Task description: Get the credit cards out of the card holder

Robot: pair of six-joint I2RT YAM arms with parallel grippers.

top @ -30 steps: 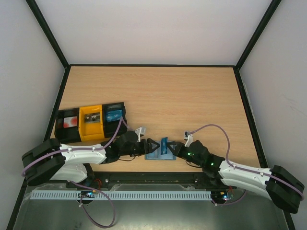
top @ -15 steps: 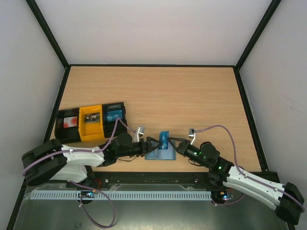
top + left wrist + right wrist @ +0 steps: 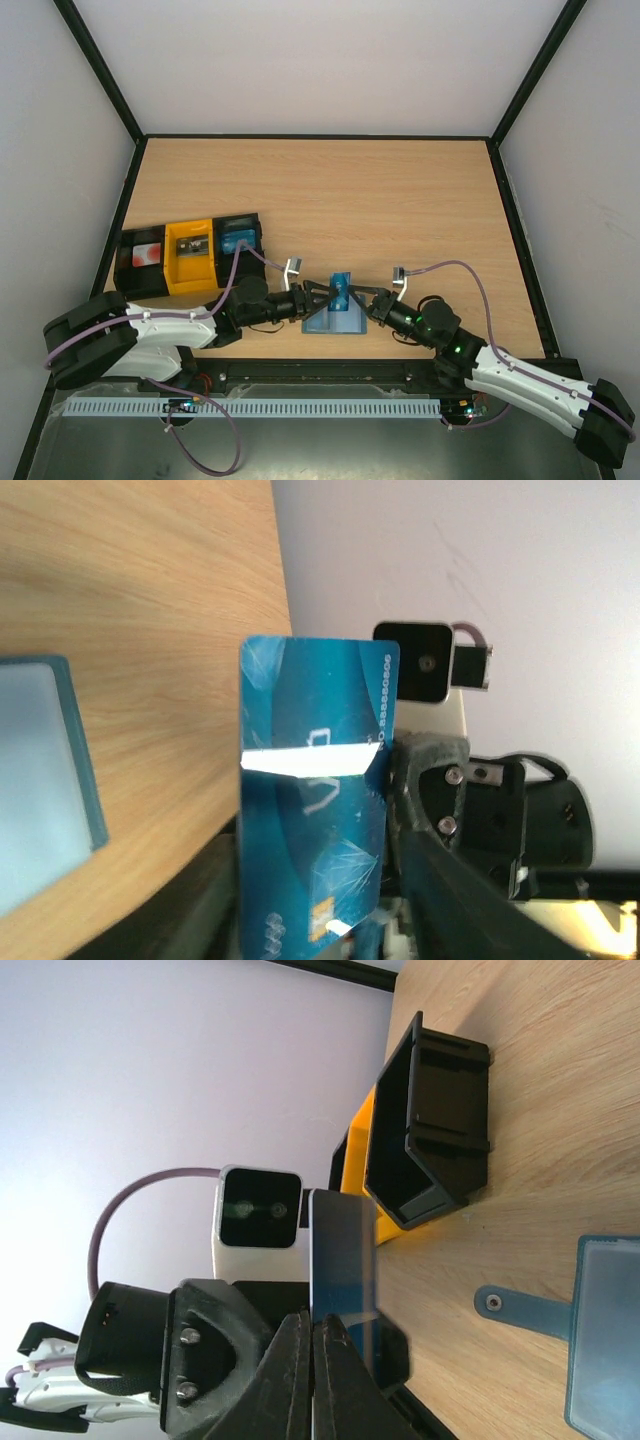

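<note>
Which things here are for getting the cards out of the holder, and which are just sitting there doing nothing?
For the job:
- card holder, lying open on the table
- blue credit card, held up in the air
- right gripper, pinching the card
- left gripper, right by the card

Just lying about:
- black and yellow trays, off to the left

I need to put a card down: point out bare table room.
Bare: the far half of the table, from the trays and card holder back to the far edge, and the right side beyond the right gripper. Crowded: the near middle, where the left gripper meets it over the card holder.
</note>
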